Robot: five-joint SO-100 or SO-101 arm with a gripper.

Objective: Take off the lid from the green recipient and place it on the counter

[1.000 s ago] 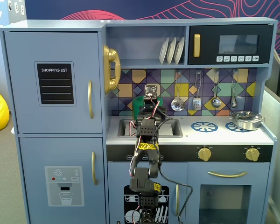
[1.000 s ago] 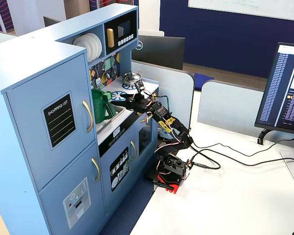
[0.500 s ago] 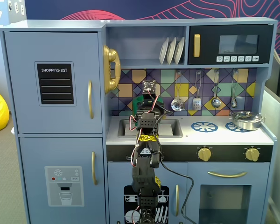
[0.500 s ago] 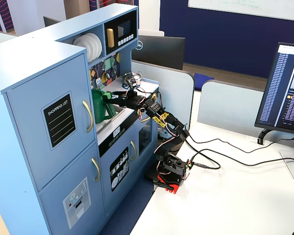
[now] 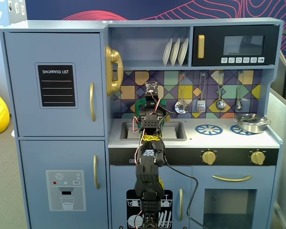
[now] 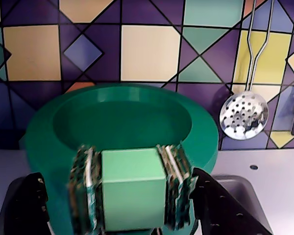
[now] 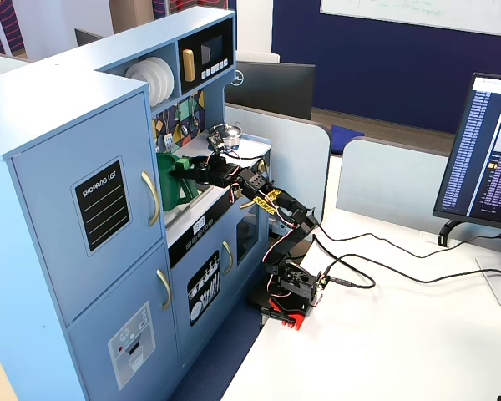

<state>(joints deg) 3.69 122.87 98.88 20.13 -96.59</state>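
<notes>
Tiled backsplash (image 6: 147, 54), fingers (image 6: 174, 183) clamping lid (image 6: 132, 193)

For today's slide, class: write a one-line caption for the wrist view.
Gripper shut on the green lid's tab, lid before a tiled backsplash and slotted spoon.

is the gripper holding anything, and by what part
Yes: the gripper is shut on the lid's raised light-green tab, one finger on each side.

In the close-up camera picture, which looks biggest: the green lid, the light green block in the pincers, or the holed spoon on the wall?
1. Green lid, though nearness inflates it.
2. Light green block, nearer still.
3. Holed spoon, farthest, so true sizes stay unsure.
</notes>
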